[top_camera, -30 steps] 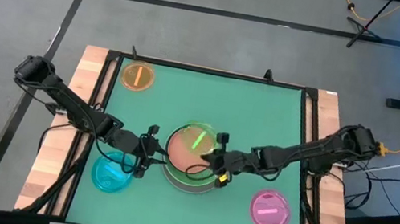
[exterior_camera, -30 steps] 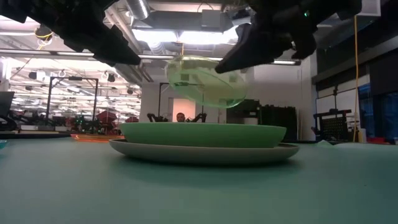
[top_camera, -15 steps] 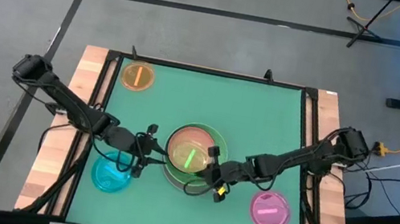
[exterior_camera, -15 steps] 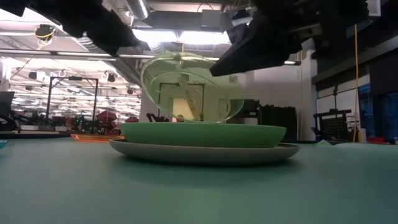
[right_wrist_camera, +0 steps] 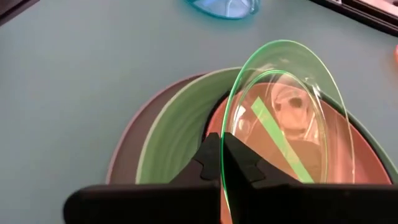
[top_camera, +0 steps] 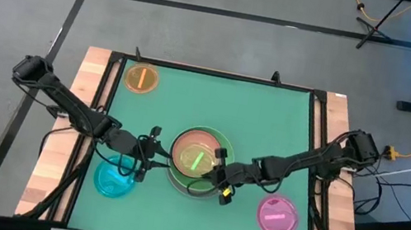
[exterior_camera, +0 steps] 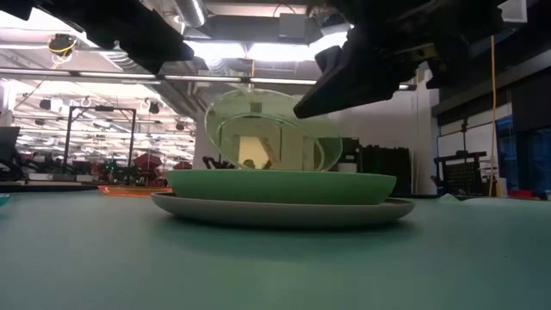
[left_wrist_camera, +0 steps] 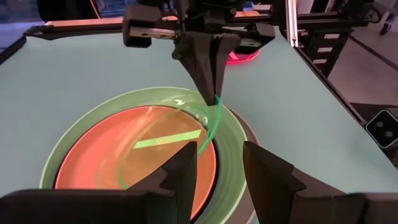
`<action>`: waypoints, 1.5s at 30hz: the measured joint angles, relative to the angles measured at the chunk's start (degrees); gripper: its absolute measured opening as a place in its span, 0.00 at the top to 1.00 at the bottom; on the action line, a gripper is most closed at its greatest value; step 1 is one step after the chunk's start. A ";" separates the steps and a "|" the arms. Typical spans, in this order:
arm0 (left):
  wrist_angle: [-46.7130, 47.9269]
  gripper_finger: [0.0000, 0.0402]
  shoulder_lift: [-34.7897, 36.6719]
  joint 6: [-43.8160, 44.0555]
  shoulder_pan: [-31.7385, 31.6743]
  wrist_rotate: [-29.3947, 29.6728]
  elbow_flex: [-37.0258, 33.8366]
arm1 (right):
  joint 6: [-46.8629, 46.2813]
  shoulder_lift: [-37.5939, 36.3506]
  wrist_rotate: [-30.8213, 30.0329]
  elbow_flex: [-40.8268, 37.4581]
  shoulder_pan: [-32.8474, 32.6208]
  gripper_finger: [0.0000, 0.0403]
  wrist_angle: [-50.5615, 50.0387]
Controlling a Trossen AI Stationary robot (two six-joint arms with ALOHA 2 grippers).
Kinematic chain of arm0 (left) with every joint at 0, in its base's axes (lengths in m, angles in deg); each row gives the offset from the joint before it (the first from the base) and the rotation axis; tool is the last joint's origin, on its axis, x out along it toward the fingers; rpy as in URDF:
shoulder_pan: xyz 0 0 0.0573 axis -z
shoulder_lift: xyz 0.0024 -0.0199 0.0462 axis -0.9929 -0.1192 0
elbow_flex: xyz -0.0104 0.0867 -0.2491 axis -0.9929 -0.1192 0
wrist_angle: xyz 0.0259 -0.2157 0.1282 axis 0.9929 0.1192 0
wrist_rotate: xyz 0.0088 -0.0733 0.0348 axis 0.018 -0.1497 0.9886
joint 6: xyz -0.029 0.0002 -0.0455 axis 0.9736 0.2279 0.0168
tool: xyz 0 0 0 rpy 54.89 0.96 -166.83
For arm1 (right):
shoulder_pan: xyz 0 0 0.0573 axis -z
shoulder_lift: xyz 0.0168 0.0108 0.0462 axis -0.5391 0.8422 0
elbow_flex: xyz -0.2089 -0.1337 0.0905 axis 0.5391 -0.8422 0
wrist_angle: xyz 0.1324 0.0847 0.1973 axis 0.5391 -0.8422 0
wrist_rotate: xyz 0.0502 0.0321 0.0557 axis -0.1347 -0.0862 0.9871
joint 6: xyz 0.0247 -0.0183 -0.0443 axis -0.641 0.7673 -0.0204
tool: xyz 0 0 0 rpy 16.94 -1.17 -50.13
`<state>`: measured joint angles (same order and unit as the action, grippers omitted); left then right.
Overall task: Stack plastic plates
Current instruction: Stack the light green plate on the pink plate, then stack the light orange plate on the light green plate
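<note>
high view shows the green counter (top_camera: 270, 126) with a stack of plates in the middle: a grey-white plate (top_camera: 177, 183) at the bottom, a light green plate (top_camera: 223, 141) on it, then a dark green plate (right_wrist_camera: 347, 115) with only its rim showing, and a salmon plate (top_camera: 186, 147) on top. the right hand (top_camera: 218, 174) is at the stack's right front edge. its two fingers are pressed together on the rim of the small green plate (top_camera: 196, 159) and pinch it. this see-through plate is tilted, with its low edge down on the salmon plate and its held edge up in the air, as the low view shows.

the left hand (top_camera: 150, 153) waits just beside the stack's left edge, above the counter. its fingers (left_wrist_camera: 180, 180) are spread apart and hold nothing.

the cyan plate (top_camera: 113, 180) lies near the front left, close under the left arm. the pink plate (top_camera: 277, 216) lies at the front right, near the right arm. the orange plate (top_camera: 141, 78) lies alone in the back left corner, well apart from the rest. the back right part of the counter is open green mat. a black frame (top_camera: 213, 72) runs round the counter's edges.
</note>
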<state>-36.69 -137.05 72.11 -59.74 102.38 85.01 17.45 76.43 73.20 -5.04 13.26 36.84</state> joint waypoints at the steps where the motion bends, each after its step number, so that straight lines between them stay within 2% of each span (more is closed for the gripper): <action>1: 0.01 0.69 0.00 0.00 0.00 0.01 0.00 | -0.31 0.00 0.01 0.00 0.01 1.00 0.01; 15: 0.01 0.69 0.00 0.16 0.00 0.01 -0.02 | -1.00 0.00 -0.20 -0.04 0.01 0.98 -0.95; 18: 0.01 0.69 0.00 0.24 0.00 0.01 -0.02 | -1.02 0.00 -1.55 -0.04 0.00 0.92 -0.98; 25: 0.01 0.69 0.00 0.26 0.00 0.01 -0.04 | -0.86 -0.28 -0.99 -0.04 -0.08 0.71 -1.24; 29: 0.01 0.69 0.00 0.26 0.00 0.01 -0.06 | -1.02 -3.07 -0.98 -0.09 -0.17 0.64 -3.63; 37: 0.01 0.69 0.00 0.26 0.00 0.01 -0.07 | -3.23 -10.66 0.29 -0.14 -0.16 0.62 -12.35; 45: 0.04 0.69 0.00 -0.09 -0.04 0.01 -0.09 | -7.99 -14.58 -0.21 -6.59 -0.16 0.62 -12.20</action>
<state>-36.65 -137.05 72.02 -59.78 102.39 84.93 9.46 61.85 72.99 -11.63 13.09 24.64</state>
